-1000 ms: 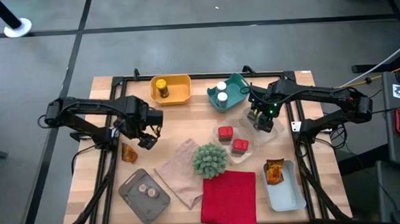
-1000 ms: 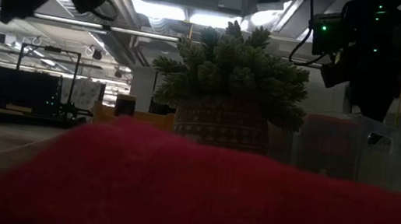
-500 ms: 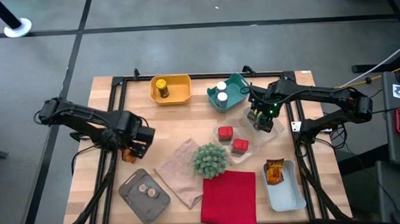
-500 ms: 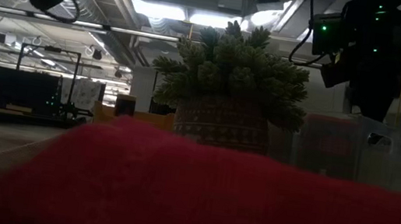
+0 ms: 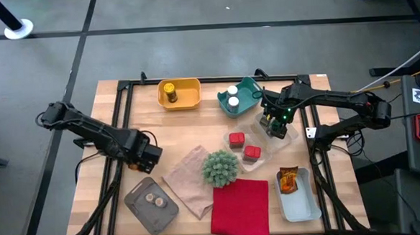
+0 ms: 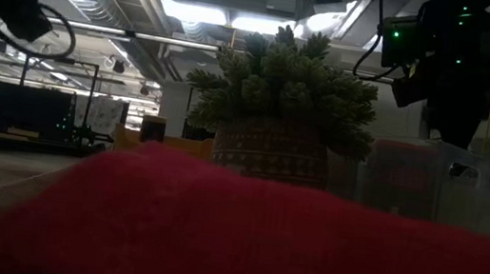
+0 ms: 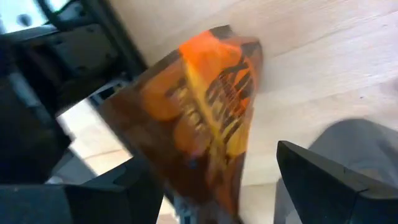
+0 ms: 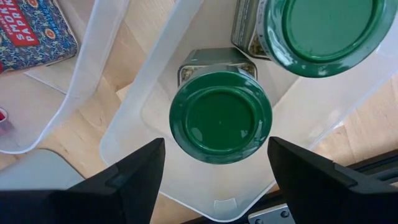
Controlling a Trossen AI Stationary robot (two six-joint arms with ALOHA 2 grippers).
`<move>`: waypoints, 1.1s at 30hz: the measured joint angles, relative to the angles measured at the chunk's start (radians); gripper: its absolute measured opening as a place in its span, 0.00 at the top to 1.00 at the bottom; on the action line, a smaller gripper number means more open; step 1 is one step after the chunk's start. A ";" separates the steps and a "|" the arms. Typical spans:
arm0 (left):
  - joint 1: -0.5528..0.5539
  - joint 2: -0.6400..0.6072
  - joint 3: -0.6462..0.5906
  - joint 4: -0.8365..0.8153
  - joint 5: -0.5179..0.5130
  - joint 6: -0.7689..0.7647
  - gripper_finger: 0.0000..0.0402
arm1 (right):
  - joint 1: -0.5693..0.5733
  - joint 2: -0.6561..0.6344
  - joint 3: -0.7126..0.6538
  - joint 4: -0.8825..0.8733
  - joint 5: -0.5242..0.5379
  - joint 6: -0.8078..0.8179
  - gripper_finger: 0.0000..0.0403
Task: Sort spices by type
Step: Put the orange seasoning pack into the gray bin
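Left wrist view: left end effector (image 7: 211,186) fingers straddle orange foil packet (image 7: 199,124).

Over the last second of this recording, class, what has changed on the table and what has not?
The left gripper swung away from the table's middle and down over the orange-brown foil packet near the left edge; the packet now sits between its open fingers, not yet clamped. The right gripper stayed over the green jars, and nothing else moved.
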 joint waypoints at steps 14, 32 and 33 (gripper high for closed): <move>-0.003 0.001 -0.131 0.143 -0.091 0.005 0.31 | 0.000 0.000 0.000 0.000 0.000 0.000 0.29; -0.003 0.003 -0.130 0.196 -0.115 0.028 0.55 | 0.000 -0.001 0.024 -0.044 0.007 0.000 0.29; -0.003 0.003 -0.130 0.207 -0.115 0.041 0.59 | 0.000 -0.004 0.033 -0.053 0.018 0.000 0.29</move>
